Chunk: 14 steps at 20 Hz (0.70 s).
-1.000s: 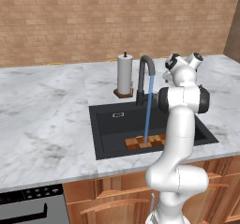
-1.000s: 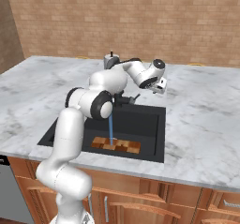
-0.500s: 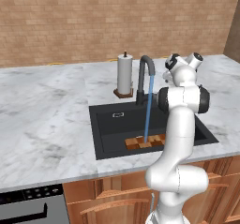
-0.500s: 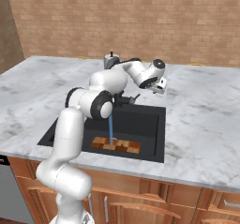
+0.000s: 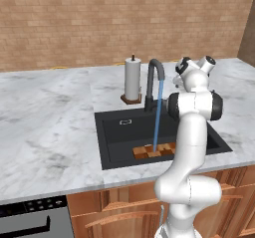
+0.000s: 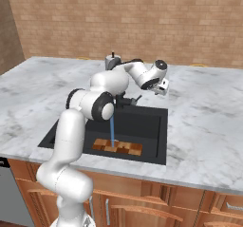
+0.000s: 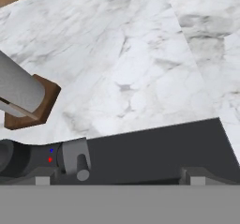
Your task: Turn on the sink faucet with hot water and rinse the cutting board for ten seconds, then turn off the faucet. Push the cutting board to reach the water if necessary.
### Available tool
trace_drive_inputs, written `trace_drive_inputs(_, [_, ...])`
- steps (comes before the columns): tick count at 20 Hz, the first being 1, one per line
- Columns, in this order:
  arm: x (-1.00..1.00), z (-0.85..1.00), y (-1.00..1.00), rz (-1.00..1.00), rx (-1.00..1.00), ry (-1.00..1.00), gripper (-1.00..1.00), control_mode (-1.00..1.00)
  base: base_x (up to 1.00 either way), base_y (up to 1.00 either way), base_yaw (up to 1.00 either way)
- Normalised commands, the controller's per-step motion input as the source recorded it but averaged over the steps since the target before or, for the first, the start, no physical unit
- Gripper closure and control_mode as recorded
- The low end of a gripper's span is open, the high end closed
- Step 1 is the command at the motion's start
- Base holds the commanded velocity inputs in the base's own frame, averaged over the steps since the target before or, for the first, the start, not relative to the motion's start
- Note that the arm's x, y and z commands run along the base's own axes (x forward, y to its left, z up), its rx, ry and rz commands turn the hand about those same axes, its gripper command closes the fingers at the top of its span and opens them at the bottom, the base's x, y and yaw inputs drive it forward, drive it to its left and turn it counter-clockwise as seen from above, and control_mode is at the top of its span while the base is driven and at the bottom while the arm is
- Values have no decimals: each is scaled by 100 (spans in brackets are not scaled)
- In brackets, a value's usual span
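Observation:
Water [image 5: 158, 116] runs in a thin blue stream from the dark gooseneck sink faucet [image 5: 154, 81] onto the checkered cutting board [image 5: 155, 151], which lies at the front of the black sink [image 5: 115, 138]. In the right base view the same water [image 6: 112, 128] lands on the cutting board [image 6: 117, 148]. My gripper [image 6: 163, 86] hovers above the counter, behind the sink's right back corner and right of the faucet. In the hand view the gripper [image 7: 119, 178] is open with nothing between its tips, and the faucet's side lever [image 7: 78, 160] sits low on the left.
A white paper-towel roll [image 5: 132, 79] on a wooden stand is just left of the faucet, also seen as the paper-towel roll [image 7: 18, 91] in the hand view. Marble counter [image 5: 45, 117] surrounds the sink. A brick wall [image 5: 99, 23] runs behind.

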Motion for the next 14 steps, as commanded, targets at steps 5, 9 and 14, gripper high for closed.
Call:
trace_drive_inputs(5, [0,0,0,0,0,0,-100,-100,0,0,0])
trace_drive_inputs(9, [0,0,0,0,0,0,-100,-100,0,0,0])
trace_drive_inputs(14, [0,0,0,0,0,0,-100,-100,0,0,0])
